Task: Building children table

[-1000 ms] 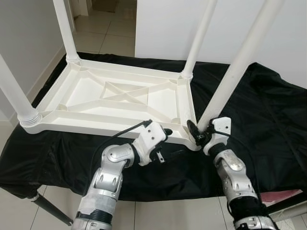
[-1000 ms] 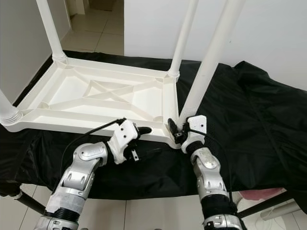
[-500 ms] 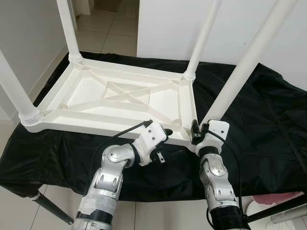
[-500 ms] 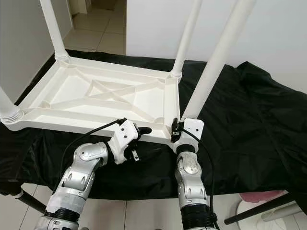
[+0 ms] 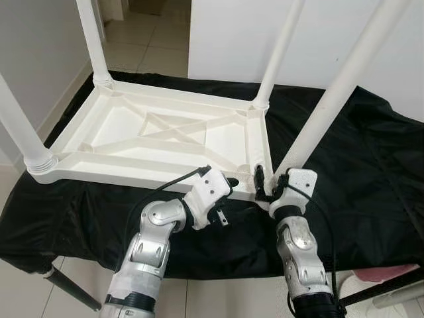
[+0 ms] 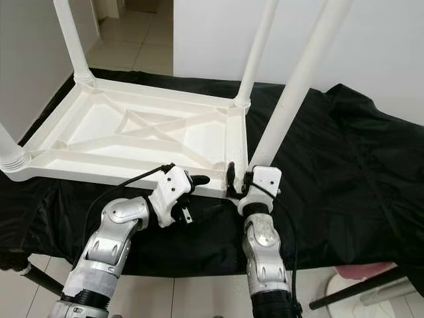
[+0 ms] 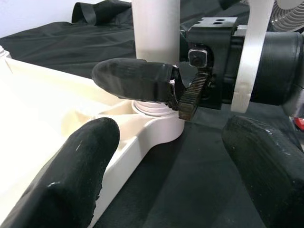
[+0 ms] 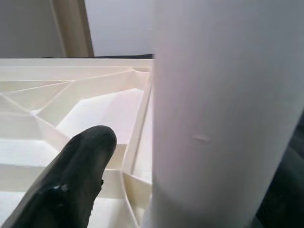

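Observation:
A white plastic children's table (image 5: 132,175) lies upside down on a black cloth, its legs pointing up. My right gripper (image 5: 265,182) is at the foot of the near right leg (image 5: 331,99), open around it just above its socket at the table's corner. The left wrist view shows one of its black fingers (image 7: 133,78) lying across the leg, and the right wrist view has the leg (image 8: 223,118) right beside a finger (image 8: 71,180). My left gripper (image 5: 228,189) hovers open by the table's front rim, left of that corner, holding nothing.
Three other legs stand at the near left (image 5: 20,129), far left (image 5: 91,40) and far right (image 5: 278,53) corners. The black cloth (image 5: 371,165) spreads to the right. A white wall (image 5: 238,33) rises behind, tiled floor at the far left and below.
My right arm has shifted left and its gripper has turned around the base of the near right leg, one finger now on the leg's left side. The left arm has stayed put.

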Controlling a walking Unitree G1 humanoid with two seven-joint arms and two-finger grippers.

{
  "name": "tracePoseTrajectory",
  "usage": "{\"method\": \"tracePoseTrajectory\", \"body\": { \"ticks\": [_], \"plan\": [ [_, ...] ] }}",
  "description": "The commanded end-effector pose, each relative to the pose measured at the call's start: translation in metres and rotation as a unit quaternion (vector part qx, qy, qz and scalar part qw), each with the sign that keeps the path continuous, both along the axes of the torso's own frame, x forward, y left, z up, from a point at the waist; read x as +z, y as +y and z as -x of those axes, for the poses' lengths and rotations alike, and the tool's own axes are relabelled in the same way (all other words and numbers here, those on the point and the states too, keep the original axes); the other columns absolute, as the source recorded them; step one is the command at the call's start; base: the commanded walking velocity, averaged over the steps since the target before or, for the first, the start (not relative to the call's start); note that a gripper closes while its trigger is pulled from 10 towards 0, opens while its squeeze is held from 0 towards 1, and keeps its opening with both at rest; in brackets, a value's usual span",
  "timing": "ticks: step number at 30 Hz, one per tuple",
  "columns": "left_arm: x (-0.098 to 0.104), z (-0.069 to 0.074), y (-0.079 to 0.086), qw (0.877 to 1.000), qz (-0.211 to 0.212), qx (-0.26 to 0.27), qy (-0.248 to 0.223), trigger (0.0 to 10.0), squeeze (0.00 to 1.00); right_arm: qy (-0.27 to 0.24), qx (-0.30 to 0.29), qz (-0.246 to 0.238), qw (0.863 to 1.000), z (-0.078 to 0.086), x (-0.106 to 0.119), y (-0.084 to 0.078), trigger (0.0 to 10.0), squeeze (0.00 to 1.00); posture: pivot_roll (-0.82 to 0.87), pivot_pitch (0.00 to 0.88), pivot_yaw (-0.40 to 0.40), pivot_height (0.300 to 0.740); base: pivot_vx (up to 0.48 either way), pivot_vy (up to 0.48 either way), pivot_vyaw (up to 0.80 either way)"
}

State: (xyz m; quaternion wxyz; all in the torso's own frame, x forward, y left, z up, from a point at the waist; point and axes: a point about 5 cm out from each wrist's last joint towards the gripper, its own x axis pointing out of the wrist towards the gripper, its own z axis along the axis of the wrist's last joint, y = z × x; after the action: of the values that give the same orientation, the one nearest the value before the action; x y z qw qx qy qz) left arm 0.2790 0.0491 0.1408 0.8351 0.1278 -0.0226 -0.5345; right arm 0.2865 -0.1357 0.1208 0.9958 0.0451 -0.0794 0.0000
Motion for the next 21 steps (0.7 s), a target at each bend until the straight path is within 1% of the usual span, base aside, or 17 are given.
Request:
{"method": "tracePoseTrajectory", "body": {
  "ticks": [1,2,3,4,6,9,12,15,18,21],
  "plan": [
    [-0.001,-0.005,0.002,0.995,0.015,0.100,-0.014,10.0,0.00,-0.003,0.013,0.001,1.000,0.003,0.000,-0.005,10.0,0.65,0.02,0.000,-0.108,0.740,0.000,0.000,0.00],
    [-0.004,-0.002,0.002,0.995,0.012,0.097,-0.010,10.0,0.00,-0.001,0.057,0.009,0.998,0.006,-0.003,-0.016,10.0,0.00,0.02,0.000,-0.105,0.740,0.000,0.000,0.00],
    [-0.004,-0.002,0.002,0.995,0.012,0.097,-0.010,10.0,0.00,-0.001,0.057,0.009,0.998,0.006,-0.003,-0.016,10.0,0.00,0.02,0.000,-0.105,0.740,0.000,0.000,0.00],
    [-0.005,-0.001,0.002,0.995,0.012,0.095,-0.008,10.0,0.00,-0.002,0.078,0.021,0.997,0.007,-0.004,-0.020,10.0,0.00,0.02,0.000,-0.104,0.740,0.000,0.000,0.00],
    [-0.005,0.000,0.002,0.995,0.011,0.094,-0.008,10.0,0.00,-0.003,0.090,0.029,0.996,0.007,-0.004,-0.022,10.0,0.00,0.02,0.000,-0.103,0.740,0.000,0.000,0.00],
    [-0.005,0.000,0.002,0.996,0.011,0.093,-0.007,10.0,0.00,-0.001,0.102,0.031,0.994,0.007,-0.005,-0.025,10.0,0.00,0.01,0.000,-0.100,0.740,0.000,0.000,0.00],
    [-0.004,-0.001,0.001,0.996,0.011,0.092,-0.006,10.0,0.00,0.001,0.159,0.048,0.986,0.004,-0.005,-0.035,10.0,0.00,0.01,0.000,-0.096,0.740,0.000,0.000,0.00],
    [-0.004,-0.001,0.001,0.996,0.011,0.092,-0.006,10.0,0.00,0.001,0.159,0.048,0.986,0.004,-0.005,-0.035,10.0,0.00,0.01,0.000,-0.096,0.740,0.000,0.000,0.00],
    [-0.003,-0.003,0.001,0.996,0.010,0.091,-0.008,10.0,0.00,0.008,0.206,0.069,0.976,-0.004,-0.004,-0.039,10.0,0.00,0.02,0.000,-0.091,0.740,0.000,0.000,0.00],
    [-0.003,-0.003,0.000,0.996,0.010,0.090,-0.008,10.0,0.00,0.011,0.218,0.075,0.973,-0.008,-0.003,-0.040,10.0,0.00,0.02,0.000,-0.090,0.740,0.000,0.000,0.00]
  ]
}}
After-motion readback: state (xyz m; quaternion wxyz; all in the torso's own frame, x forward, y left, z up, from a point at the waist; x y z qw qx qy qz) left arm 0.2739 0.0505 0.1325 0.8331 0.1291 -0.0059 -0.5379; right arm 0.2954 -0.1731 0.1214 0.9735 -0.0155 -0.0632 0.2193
